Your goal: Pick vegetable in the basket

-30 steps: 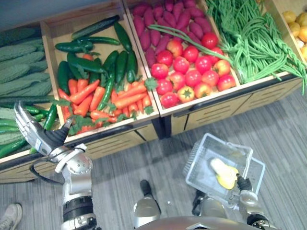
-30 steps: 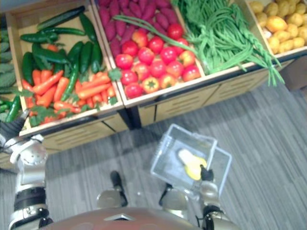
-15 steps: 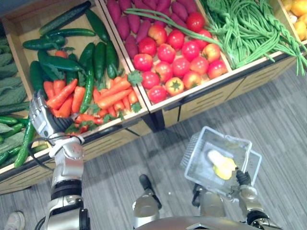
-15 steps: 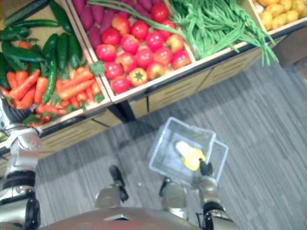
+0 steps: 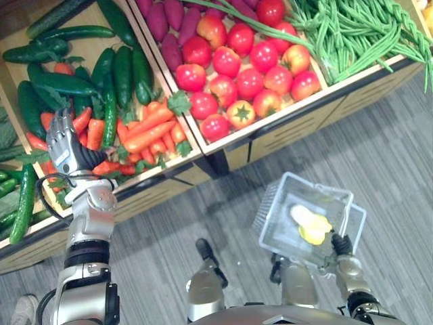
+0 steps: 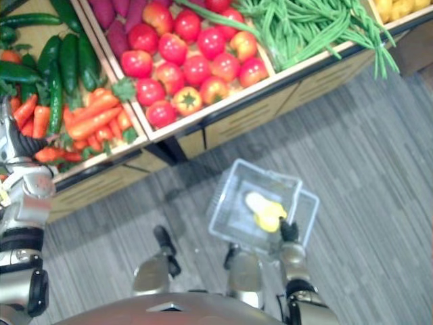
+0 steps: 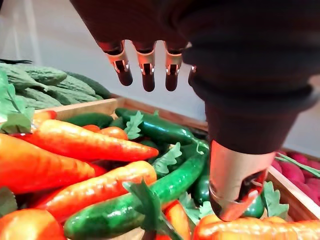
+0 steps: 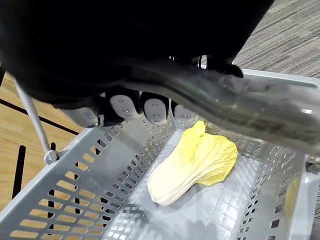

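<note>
My left hand hovers open just above the carrots at the left end of their crate. The left wrist view shows its fingers straight over the carrots, touching none. Dark green cucumbers lie behind the carrots. My right hand is shut on the clear handle of a grey plastic basket, held low over the floor. A pale yellow cabbage lies inside the basket.
Wooden crates run along the stand: tomatoes with purple sweet potatoes behind them, green beans to the right, more cucumbers at the far left. Grey carpet floor lies in front.
The camera has shifted. My left hand has moved from the front edge by the far-left crate forward over the carrots. The right hand still holds the basket.
</note>
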Tool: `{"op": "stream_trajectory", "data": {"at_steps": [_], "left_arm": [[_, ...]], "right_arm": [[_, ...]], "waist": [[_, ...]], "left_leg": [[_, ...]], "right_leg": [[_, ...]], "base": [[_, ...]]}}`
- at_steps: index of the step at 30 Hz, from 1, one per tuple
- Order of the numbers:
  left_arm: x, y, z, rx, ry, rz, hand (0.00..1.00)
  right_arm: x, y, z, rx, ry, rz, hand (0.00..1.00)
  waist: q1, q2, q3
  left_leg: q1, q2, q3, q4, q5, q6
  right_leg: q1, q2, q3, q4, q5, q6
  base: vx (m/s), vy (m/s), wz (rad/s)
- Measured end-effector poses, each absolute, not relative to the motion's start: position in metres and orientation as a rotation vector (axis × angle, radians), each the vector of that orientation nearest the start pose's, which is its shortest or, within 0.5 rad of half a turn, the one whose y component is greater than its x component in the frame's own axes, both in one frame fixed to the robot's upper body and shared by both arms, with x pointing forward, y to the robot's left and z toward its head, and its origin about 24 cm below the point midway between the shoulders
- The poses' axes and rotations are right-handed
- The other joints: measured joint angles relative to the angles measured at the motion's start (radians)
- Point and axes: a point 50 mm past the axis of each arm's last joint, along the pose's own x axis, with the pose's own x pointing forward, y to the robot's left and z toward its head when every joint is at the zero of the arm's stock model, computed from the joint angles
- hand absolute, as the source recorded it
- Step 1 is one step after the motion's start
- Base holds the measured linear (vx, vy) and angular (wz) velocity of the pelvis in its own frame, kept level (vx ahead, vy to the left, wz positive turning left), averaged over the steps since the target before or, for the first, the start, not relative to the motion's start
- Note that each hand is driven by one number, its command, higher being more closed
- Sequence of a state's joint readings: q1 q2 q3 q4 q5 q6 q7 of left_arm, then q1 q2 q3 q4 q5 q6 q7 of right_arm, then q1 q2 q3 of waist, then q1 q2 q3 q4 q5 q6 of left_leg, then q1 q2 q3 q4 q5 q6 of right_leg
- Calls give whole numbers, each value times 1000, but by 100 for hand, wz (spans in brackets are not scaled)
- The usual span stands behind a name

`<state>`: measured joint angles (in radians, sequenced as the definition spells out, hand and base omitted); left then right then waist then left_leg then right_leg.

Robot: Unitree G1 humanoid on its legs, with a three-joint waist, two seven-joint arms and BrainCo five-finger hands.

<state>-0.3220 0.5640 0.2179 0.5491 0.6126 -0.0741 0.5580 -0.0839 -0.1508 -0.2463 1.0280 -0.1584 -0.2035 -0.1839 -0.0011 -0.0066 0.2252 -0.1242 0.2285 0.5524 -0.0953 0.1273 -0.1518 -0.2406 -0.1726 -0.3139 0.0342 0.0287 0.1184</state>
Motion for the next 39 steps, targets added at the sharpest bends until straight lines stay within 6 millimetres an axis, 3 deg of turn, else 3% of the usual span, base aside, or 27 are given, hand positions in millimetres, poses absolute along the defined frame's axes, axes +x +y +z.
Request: {"op": "stream_trajectory", "data": {"at_steps": [27, 28, 32, 36, 39], "left_arm": [[293, 323, 89, 1179, -71, 593, 0], [293, 323, 89, 1180, -71, 592, 100], [294, 322, 90, 1181, -74, 587, 100], [300, 322, 108, 1181, -134, 621, 100], [300, 324, 110, 1178, -133, 631, 100]], "right_arm": [[195, -239, -106, -258, 651, -315, 100], [196, -240, -105, -259, 649, -315, 100], [197, -242, -104, -273, 644, -310, 100], [201, -243, -101, -277, 634, -309, 100], [201, -242, -101, -282, 633, -303, 100]], "waist": [[-22, -13, 55], [-21, -13, 56], [-23, -9, 62], [-22, -12, 73], [-20, -13, 73]], "left_leg": [[-5, -4, 49, 0, -5, -5], [-5, -4, 54, 0, -8, -8], [-4, -5, 68, 0, -19, -4], [-4, -5, 70, 1, -19, -4], [-4, -4, 77, 1, -23, -3]], "right_leg": [[-48, 1, 56, 3, 8, -4], [-53, 2, 62, 5, 8, -4], [-57, 2, 75, 6, 9, -2], [-60, 3, 84, 6, 9, -2], [-66, 6, 101, 7, 9, -2]], "base": [[1, -15, -5], [-2, -14, -9], [-1, -11, -6], [2, -6, -1], [16, -19, -7]]}}
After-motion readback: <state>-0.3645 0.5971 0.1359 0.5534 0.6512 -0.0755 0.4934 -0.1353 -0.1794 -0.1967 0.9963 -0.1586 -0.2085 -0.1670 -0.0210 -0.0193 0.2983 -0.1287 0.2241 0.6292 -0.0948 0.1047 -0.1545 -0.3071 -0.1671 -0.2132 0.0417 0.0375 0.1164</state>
